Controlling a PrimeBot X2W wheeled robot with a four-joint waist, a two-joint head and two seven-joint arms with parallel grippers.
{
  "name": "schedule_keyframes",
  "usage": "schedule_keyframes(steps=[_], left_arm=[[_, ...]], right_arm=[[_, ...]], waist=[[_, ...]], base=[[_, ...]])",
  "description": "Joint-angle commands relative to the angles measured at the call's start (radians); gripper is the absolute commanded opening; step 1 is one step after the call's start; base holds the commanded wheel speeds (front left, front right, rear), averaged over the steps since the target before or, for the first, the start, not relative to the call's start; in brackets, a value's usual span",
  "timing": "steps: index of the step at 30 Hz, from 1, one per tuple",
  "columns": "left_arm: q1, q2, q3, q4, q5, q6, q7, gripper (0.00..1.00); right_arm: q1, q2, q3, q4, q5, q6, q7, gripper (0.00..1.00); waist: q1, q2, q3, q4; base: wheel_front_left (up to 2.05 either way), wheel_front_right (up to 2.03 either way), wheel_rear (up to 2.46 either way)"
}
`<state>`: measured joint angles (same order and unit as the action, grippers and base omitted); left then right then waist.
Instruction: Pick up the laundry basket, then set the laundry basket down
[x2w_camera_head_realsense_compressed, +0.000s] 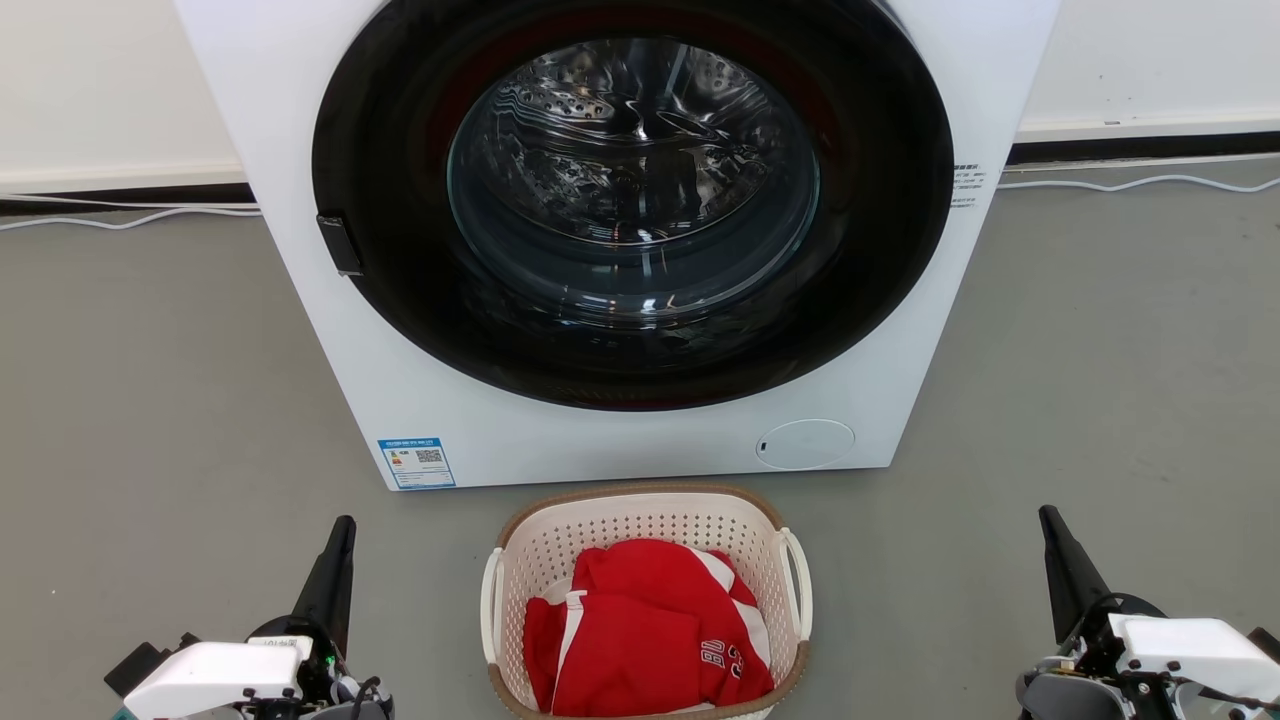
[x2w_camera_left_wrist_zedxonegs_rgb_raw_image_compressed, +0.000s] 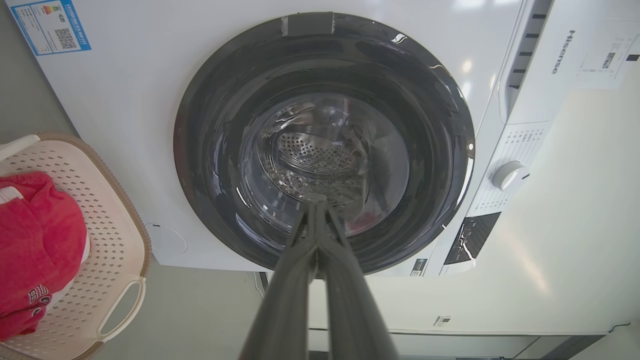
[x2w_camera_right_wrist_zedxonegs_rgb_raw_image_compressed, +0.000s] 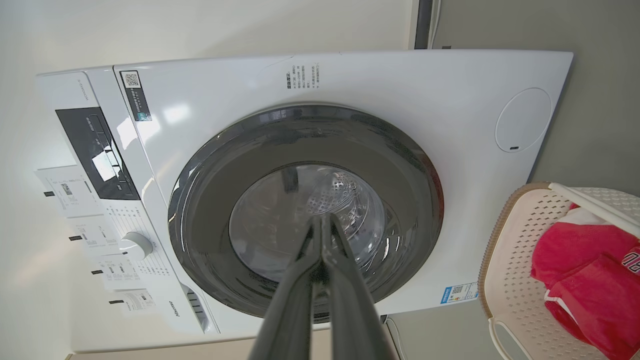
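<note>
The laundry basket (x2w_camera_head_realsense_compressed: 640, 525), cream-white and perforated with a brown rim and white loop handles, stands on the grey floor in front of the washing machine, with red clothing (x2w_camera_head_realsense_compressed: 645, 630) inside. It also shows at the left edge of the left wrist view as the laundry basket (x2w_camera_left_wrist_zedxonegs_rgb_raw_image_compressed: 107, 220) and at the right edge of the right wrist view as the laundry basket (x2w_camera_right_wrist_zedxonegs_rgb_raw_image_compressed: 515, 250). My left gripper (x2w_camera_head_realsense_compressed: 343, 530) is shut, left of the basket and apart from it. My right gripper (x2w_camera_head_realsense_compressed: 1048, 520) is shut, to the basket's right, also apart. Both hold nothing; their fingers (x2w_camera_left_wrist_zedxonegs_rgb_raw_image_compressed: 316, 210) (x2w_camera_right_wrist_zedxonegs_rgb_raw_image_compressed: 321, 222) press together.
A white front-loading washing machine (x2w_camera_head_realsense_compressed: 900, 330) with a dark round door (x2w_camera_head_realsense_compressed: 630, 200), shut, stands close behind the basket. White cables (x2w_camera_head_realsense_compressed: 1130, 182) run along the floor by the back wall. Grey floor lies on both sides of the basket.
</note>
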<state>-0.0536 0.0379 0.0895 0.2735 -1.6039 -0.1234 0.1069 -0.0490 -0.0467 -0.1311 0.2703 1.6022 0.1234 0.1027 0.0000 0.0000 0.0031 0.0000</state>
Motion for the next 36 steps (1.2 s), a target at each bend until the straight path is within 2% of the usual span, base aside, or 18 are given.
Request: schedule_keyframes(steps=[1,36], left_arm=[[-0.054,0.012,0.024,-0.029,-0.005,-0.007,0.006,0.00],[-0.054,0.012,0.024,-0.029,-0.005,-0.007,0.006,0.00]], right_arm=[[-0.059,-0.004,0.018,-0.026,0.007,0.007,0.010,0.00],[-0.059,-0.004,0.018,-0.026,0.007,0.007,0.010,0.00]], waist=[[0.0000,0.0000,0.000,0.000],[0.0000,0.0000,0.000,0.000]], base=[[0.00,0.00,0.00],[0.00,0.00,0.00]])
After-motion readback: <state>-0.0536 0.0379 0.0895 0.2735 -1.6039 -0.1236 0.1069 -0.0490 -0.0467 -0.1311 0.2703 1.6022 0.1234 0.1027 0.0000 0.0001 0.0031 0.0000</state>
